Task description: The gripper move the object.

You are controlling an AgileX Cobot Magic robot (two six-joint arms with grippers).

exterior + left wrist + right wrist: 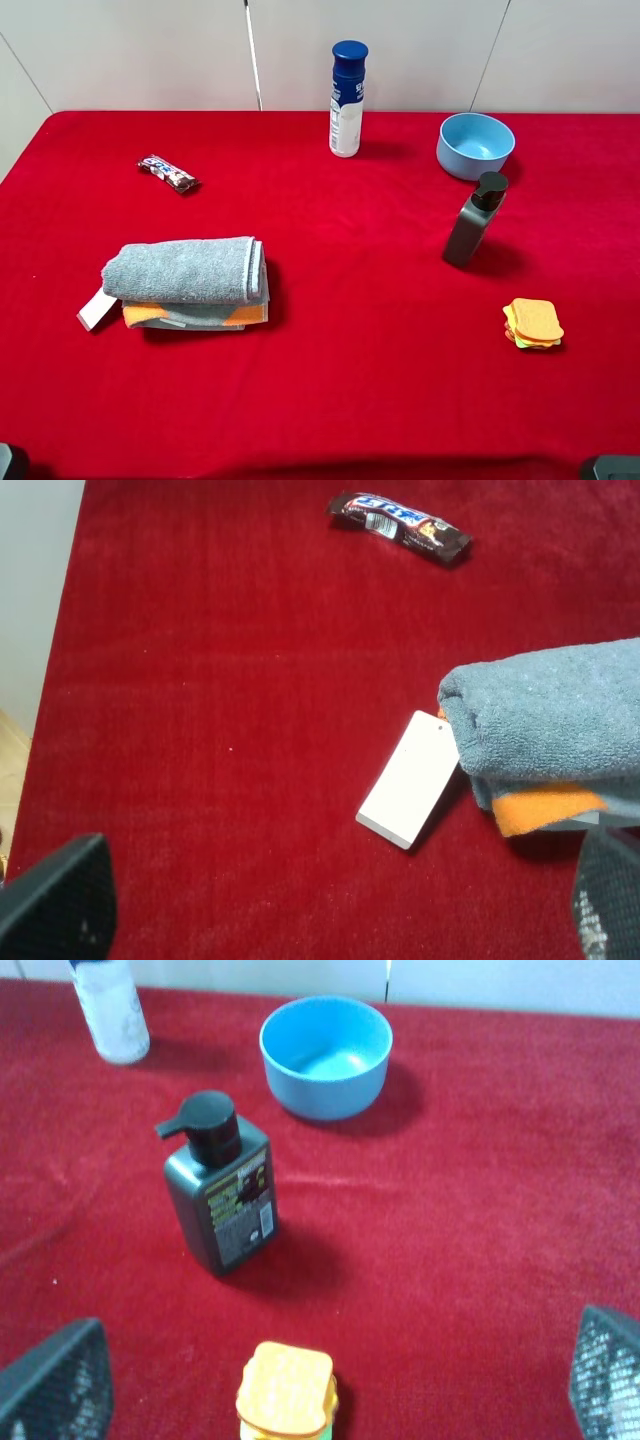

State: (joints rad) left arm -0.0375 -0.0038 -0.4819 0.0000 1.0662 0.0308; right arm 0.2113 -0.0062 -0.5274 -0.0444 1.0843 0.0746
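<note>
The toy sandwich (pixel 533 323), orange-yellow slices with green and red layers, lies flat on the red cloth at the right front. It also shows in the right wrist view (pixel 287 1392), low between the two fingers. My right gripper (pixel 335 1405) is open and empty, its fingertips (pixel 55 1380) wide apart, held back from the sandwich and above the cloth. Only a dark corner of it (pixel 612 466) shows in the high view. My left gripper (pixel 335 910) is open and empty, with the fingertips (pixel 60 900) well back from the towel's white tag and high above the cloth.
A folded grey towel (pixel 185 270) on an orange cloth with a white tag (pixel 408 780) lies front left. A wrapped candy bar (pixel 168 173) lies behind it. A blue-capped white bottle (pixel 347 98), a blue bowl (pixel 475 145) and a dark pump bottle (pixel 474 220) stand at the back right.
</note>
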